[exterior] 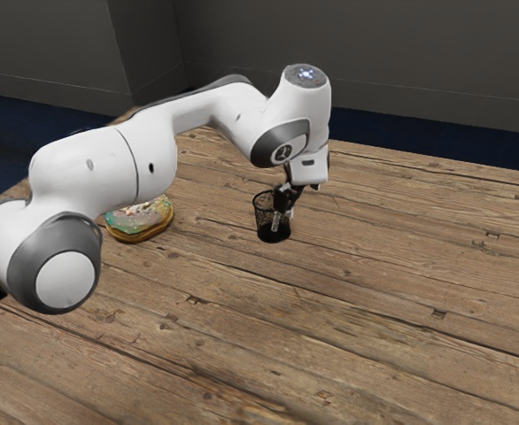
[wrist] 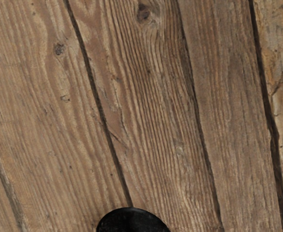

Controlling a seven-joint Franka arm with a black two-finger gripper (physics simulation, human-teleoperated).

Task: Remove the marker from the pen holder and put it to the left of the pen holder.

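In the exterior view, my arm (exterior: 153, 159) reaches in from the exterior view's left and bends down to the pen holder (exterior: 262, 205), a black mesh cup standing upright on the worktop (exterior: 375, 292). The end effector (exterior: 283, 205) is right at the pen holder's upper part, on the side toward the exterior view's right, with the hand above it. The marker (exterior: 275, 223) is in the pen holder; I can see a slim, pale grey stretch of it at a slant, its upper part close up against the end effector. From here I cannot tell whether I have a grip on it or am released around it. To the exterior view's left of the pen holder, well apart from it, lies a round, doughnut-like thing (exterior: 140, 221) with green and tan patches on top, partly covered by my arm. Beyond the pen holder and the worktop's far edge I see dark blue floor (exterior: 410, 140) and a grey wall (exterior: 401, 53).

In the wrist view, I look onto the brown wooden planks of the worktop, with dark seams and a few knots. Just under my hand is a smooth, black, rounded shape (wrist: 133, 222); whether it belongs to the marker or the pen holder I cannot tell.
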